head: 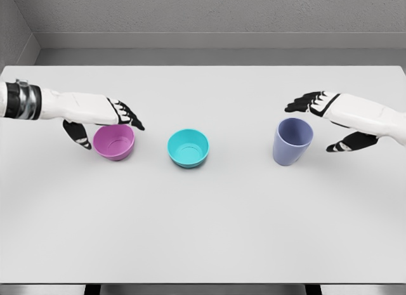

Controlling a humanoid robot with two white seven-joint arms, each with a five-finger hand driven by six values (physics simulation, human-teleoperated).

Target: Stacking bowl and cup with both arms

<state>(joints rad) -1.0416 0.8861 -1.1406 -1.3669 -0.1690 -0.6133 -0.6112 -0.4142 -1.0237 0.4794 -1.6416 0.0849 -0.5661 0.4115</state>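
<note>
A pink bowl (115, 142) stands upright on the white table (203, 219) at the left. My left hand (104, 122) hovers just behind and above its rim, fingers spread and thumb down at the bowl's left side, holding nothing. A teal bowl (188, 147) sits upright at the centre. At the right stands a lavender cup (292, 141), upright. My right hand (327, 120) is open beside it, fingers reaching over behind its rim and thumb low to its right, apart from the cup.
The table's far edge meets a grey wall behind. Its front edge runs along the bottom of the view.
</note>
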